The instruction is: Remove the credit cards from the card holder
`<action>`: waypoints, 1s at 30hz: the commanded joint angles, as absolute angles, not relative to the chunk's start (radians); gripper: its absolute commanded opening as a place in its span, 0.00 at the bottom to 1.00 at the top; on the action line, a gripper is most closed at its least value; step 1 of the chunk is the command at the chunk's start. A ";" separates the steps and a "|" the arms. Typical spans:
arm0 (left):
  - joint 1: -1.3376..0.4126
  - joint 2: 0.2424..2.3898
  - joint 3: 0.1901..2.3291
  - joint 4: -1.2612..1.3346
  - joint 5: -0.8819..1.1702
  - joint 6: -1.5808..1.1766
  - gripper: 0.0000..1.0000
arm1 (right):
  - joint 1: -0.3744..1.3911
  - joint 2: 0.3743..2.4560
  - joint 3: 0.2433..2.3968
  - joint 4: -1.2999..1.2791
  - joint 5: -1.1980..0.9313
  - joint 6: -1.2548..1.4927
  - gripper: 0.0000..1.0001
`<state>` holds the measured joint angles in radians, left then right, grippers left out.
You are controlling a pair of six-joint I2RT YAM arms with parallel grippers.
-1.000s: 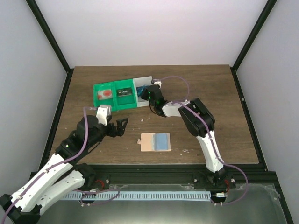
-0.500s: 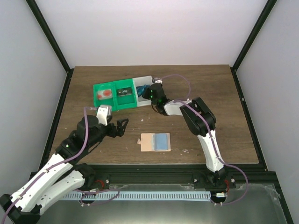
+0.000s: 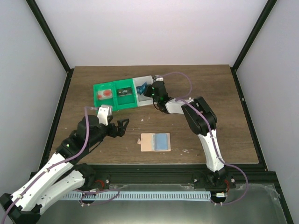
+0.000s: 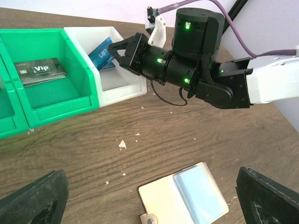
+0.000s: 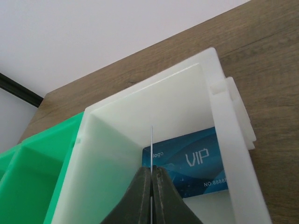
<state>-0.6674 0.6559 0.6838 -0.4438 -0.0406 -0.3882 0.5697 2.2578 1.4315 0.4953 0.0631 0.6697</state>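
Note:
The tan card holder (image 3: 148, 142) (image 4: 168, 200) lies open on the table near the front. Light blue card (image 3: 162, 141) (image 4: 200, 192) sleeves sit in its right half. My right gripper (image 3: 146, 91) (image 4: 113, 52) (image 5: 152, 170) is shut on a thin blue credit card (image 4: 101, 54), seen edge-on (image 5: 152, 140) in its own view, held over the white bin (image 3: 138, 84) (image 5: 117, 140). Another blue VIP card (image 5: 196, 163) lies in that bin. My left gripper (image 3: 123, 126) (image 4: 149, 205) hangs open just left of the holder, holding nothing.
A green bin (image 3: 114, 103) (image 4: 60, 100) stands against the white one; it holds a dark VIP card (image 4: 41, 72) and, in its left compartment, a red-marked item (image 3: 106, 94). Small white scraps (image 4: 121, 144) dot the wood.
My right gripper has shifted slightly back and to the right over the white bin with the card still in it. The left arm and the holder have not moved.

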 commanded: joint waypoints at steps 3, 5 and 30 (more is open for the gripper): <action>-0.672 0.649 0.670 -0.424 -0.039 -0.379 1.00 | 0.560 2.286 1.518 0.499 0.050 0.659 0.01; -0.673 0.651 0.672 -0.423 -0.037 -0.376 1.00 | 0.560 2.299 1.540 0.484 0.042 0.660 0.01; -0.674 0.649 0.675 -0.428 -0.050 -0.377 1.00 | 0.548 2.425 1.732 0.288 0.040 0.612 0.07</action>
<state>-0.6685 0.6544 0.6838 -0.4435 -0.0441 -0.3882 0.5571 2.3783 1.7054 0.3531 0.0444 0.6327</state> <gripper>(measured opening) 0.997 0.070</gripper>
